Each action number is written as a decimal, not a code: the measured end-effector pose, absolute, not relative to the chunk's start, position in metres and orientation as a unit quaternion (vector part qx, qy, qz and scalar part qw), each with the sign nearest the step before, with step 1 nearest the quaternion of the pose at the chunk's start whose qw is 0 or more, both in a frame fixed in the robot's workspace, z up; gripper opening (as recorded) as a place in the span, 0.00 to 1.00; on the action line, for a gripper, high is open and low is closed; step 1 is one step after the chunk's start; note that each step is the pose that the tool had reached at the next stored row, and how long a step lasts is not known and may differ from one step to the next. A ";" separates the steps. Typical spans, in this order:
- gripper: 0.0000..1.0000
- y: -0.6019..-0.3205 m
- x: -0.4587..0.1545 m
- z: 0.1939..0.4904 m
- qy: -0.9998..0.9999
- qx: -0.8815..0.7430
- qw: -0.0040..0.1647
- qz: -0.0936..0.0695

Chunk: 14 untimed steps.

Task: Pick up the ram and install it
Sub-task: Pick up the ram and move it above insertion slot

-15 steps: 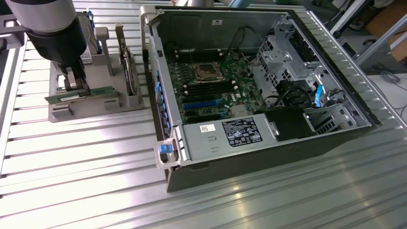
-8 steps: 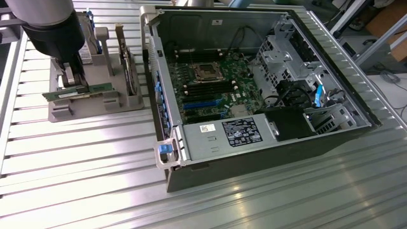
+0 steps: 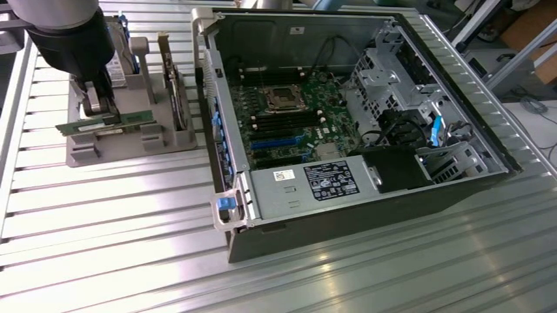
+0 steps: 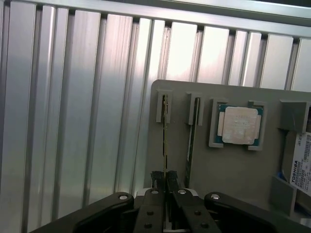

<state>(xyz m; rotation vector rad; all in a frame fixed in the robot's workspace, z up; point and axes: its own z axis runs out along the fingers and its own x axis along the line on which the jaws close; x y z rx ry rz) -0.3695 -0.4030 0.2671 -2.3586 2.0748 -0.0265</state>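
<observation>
The ram (image 4: pixel 165 138) is a thin green stick seen edge-on, held above the grey holder (image 4: pixel 233 170). My gripper (image 4: pixel 165 177) is shut on its middle, one black fingertip on each side. A second stick like it (image 4: pixel 193 131) stands in a slot of the holder. In the exterior view my gripper (image 3: pixel 98 109) holds the ram (image 3: pixel 130 119) above the holder (image 3: pixel 87 153), at the exterior view's left. The open computer case (image 3: pixel 261 32) lies to the exterior view's right, with black memory slots (image 3: pixel 283 121) on its motherboard.
A square silver processor chip (image 4: pixel 238 125) and a hard drive with a white label (image 4: pixel 302 165) also sit in the holder. Inside the case are a power supply (image 3: pixel 304 186), a drive cage (image 3: pixel 387 65) and cables (image 3: pixel 400 127). Everything rests on a ribbed aluminium table (image 3: pixel 130 228).
</observation>
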 end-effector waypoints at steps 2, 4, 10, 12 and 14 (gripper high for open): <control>0.13 -0.403 -0.370 0.269 0.660 -0.751 0.000 -0.008; 0.13 -0.403 -0.369 0.270 0.660 -0.751 0.001 -0.008; 0.13 -0.403 -0.369 0.274 0.660 -0.751 0.002 -0.007; 0.13 -0.403 -0.369 0.276 0.660 -0.751 0.002 -0.007; 0.13 -0.403 -0.369 0.278 0.660 -0.751 0.003 -0.006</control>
